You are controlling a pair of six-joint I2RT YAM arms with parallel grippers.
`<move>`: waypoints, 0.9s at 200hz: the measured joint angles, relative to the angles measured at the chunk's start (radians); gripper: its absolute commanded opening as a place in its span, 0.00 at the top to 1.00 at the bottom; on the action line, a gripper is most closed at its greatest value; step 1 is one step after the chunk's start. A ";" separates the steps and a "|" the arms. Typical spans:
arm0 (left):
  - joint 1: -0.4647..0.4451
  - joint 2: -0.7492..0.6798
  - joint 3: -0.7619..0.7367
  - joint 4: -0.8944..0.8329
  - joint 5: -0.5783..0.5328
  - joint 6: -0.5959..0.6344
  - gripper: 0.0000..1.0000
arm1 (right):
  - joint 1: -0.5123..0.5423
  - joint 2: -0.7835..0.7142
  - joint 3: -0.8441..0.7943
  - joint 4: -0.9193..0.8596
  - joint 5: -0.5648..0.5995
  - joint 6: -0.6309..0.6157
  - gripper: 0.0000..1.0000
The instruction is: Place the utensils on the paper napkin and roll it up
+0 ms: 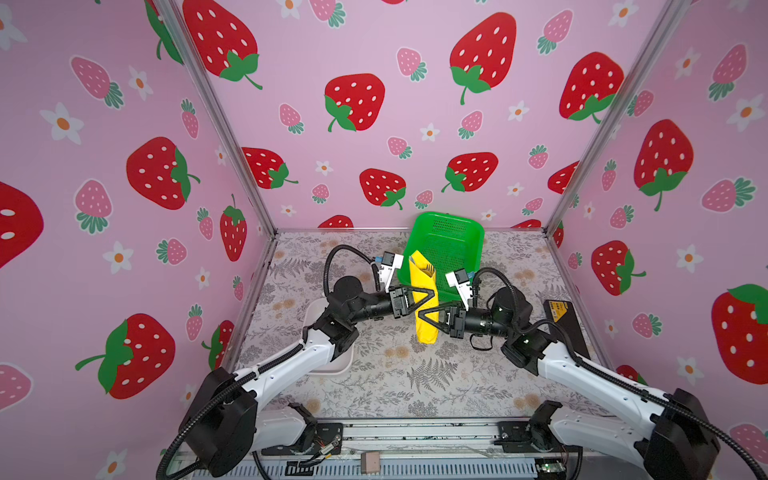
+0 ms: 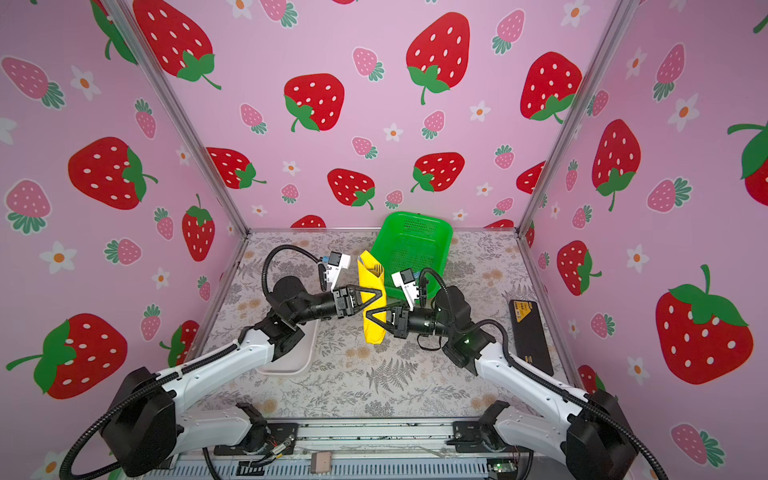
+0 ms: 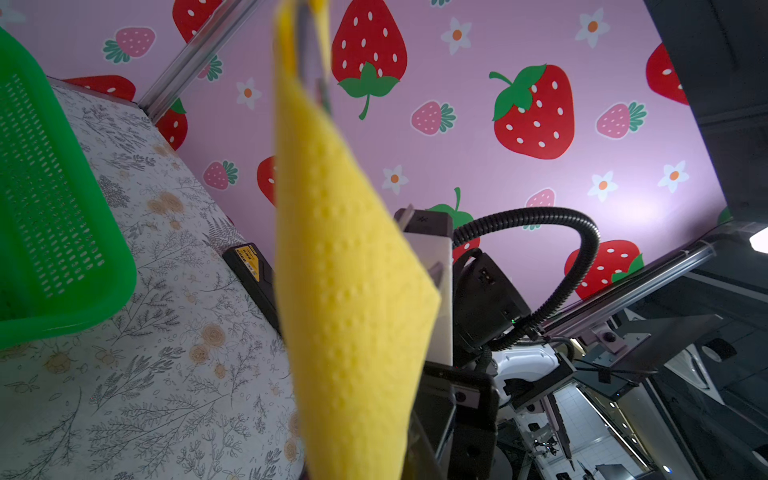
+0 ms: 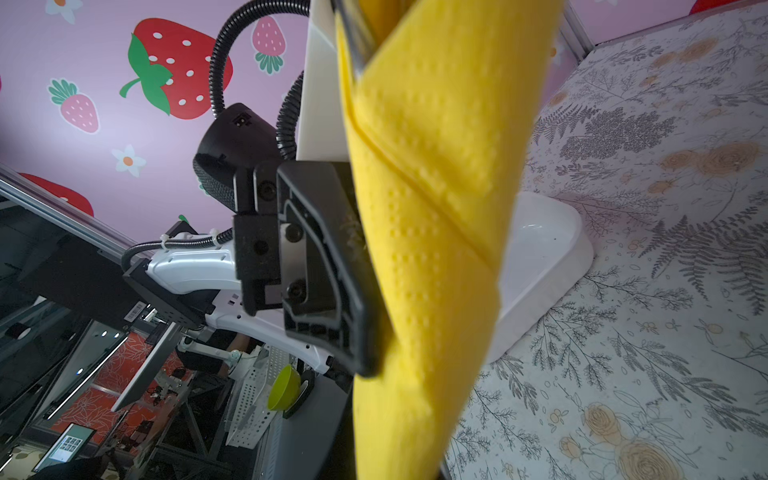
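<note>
**Obs A:** Notes for you, left to right. The white tray [image 1: 328,368] sits near left, partly under the left arm. Your left gripper [image 1: 430,296] reaches to the centre, with one finger lying against the upper part of the roll. I cannot tell whether its jaws pinch the roll or stand slack around it.

**Obs B:** Centre. The paper napkin [image 1: 420,278] is already wound into a narrow yellow roll. It is held tilted with its far end up, just in front of the green basket [image 1: 478,249]. The utensils [image 1: 428,272] are inside it. Only fork tines show at the open far end; the spoon and knife are hidden. I cannot tell if the near end touches the table.

**Obs A:** Your right gripper [image 1: 423,313] comes in from the right, lower on the roll, with its jaws closed tight on the paper. In the right wrist view the diagonal seam lies flat. A black box [image 1: 567,328] lies along the right edge, well apart.

**Obs B:** My judgement is that the placing is done and the rolling is at its finish. Your next move is to lay the roll down on the table with the seam underneath. Let go with one gripper at a time, keeping the other firm. Two risks: a loose wrap springs open, or the utensils slide out of an end if you tip the roll further.
</note>
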 measured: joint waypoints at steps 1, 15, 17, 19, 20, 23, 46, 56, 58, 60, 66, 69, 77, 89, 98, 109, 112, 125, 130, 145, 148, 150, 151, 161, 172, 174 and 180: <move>0.000 0.000 0.000 -0.001 0.000 0.000 0.70 | 0.000 0.000 0.000 0.000 0.000 0.000 0.89; 0.000 -0.005 0.001 -0.021 -0.007 0.005 0.60 | 0.000 -0.005 -0.006 -0.004 0.001 0.000 0.89; 0.000 -0.006 0.001 -0.023 -0.008 0.008 0.58 | 0.000 -0.005 -0.007 -0.005 0.001 0.000 0.89; 0.000 -0.006 0.001 -0.025 -0.008 0.007 0.56 | 0.000 -0.006 -0.008 -0.006 0.001 -0.001 0.89; 0.000 -0.006 0.001 -0.026 -0.008 0.006 0.56 | 0.000 -0.006 -0.008 -0.006 0.001 -0.001 0.89; 0.000 -0.007 0.002 -0.032 -0.009 0.012 0.53 | 0.000 -0.007 -0.008 -0.008 0.000 -0.001 0.89; 0.000 -0.009 0.003 -0.071 -0.018 0.022 0.37 | 0.000 -0.013 -0.008 -0.007 0.001 -0.007 0.89; 0.000 -0.010 0.004 -0.093 -0.023 0.029 0.31 | 0.000 -0.014 -0.008 -0.007 0.002 -0.008 0.89; 0.000 -0.010 0.004 -0.093 -0.023 0.027 0.30 | 0.000 -0.014 -0.008 -0.007 0.002 -0.008 0.89; 0.000 -0.010 0.004 -0.095 -0.022 0.027 0.28 | 0.000 -0.014 -0.008 -0.007 0.002 -0.008 0.89; 0.000 -0.010 0.004 -0.105 -0.022 0.029 0.19 | 0.000 -0.014 -0.008 -0.007 0.003 -0.008 0.89; 0.000 -0.010 0.005 -0.109 -0.022 0.031 0.18 | 0.000 -0.014 -0.008 -0.007 0.003 -0.008 0.89; 0.001 -0.010 0.006 -0.121 -0.018 0.036 0.17 | 0.000 -0.014 -0.008 -0.007 0.004 -0.009 0.89; 0.001 -0.010 0.008 -0.134 -0.005 0.034 0.18 | 0.000 -0.014 -0.008 -0.007 0.005 -0.009 0.89; 0.001 -0.010 0.009 -0.134 0.006 0.033 0.19 | 0.000 -0.014 -0.008 -0.007 0.005 -0.010 0.89; 0.001 -0.008 0.013 -0.132 0.024 0.026 0.22 | 0.000 -0.014 -0.008 -0.007 0.005 -0.010 0.89; 0.001 -0.006 0.014 -0.129 0.029 0.025 0.23 | 0.000 -0.014 -0.008 -0.007 0.005 -0.010 0.89; 0.001 0.005 0.025 -0.114 0.050 0.016 0.28 | 0.000 -0.014 -0.008 -0.007 0.005 -0.010 0.89; 0.001 0.010 0.029 -0.108 0.056 0.011 0.31 | 0.000 -0.014 -0.008 -0.007 0.005 -0.010 0.89; 0.001 0.023 0.035 -0.082 0.072 -0.003 0.40 | 0.000 -0.014 -0.008 -0.007 0.004 -0.010 0.89; 0.001 0.024 0.036 -0.080 0.074 -0.005 0.42 | 0.000 -0.014 -0.008 -0.007 0.004 -0.010 0.89; 0.001 0.026 0.036 -0.078 0.075 -0.009 0.43 | 0.000 -0.014 -0.008 -0.007 0.004 -0.010 0.89; 0.001 0.026 0.036 -0.077 0.077 -0.009 0.44 | 0.000 -0.014 -0.008 -0.007 0.004 -0.010 0.89; 0.001 0.029 0.036 -0.069 0.082 -0.013 0.51 | 0.000 -0.014 -0.008 -0.007 0.004 -0.010 0.89; 0.001 0.030 0.036 -0.057 0.084 -0.025 0.57 | 0.000 -0.014 -0.008 -0.007 0.005 -0.010 0.89; 0.001 0.029 0.036 -0.056 0.084 -0.024 0.58 | 0.000 -0.014 -0.008 -0.007 0.005 -0.010 0.89; 0.001 0.029 0.036 -0.051 0.084 -0.030 0.61 | 0.000 -0.014 -0.008 -0.007 0.005 -0.010 0.89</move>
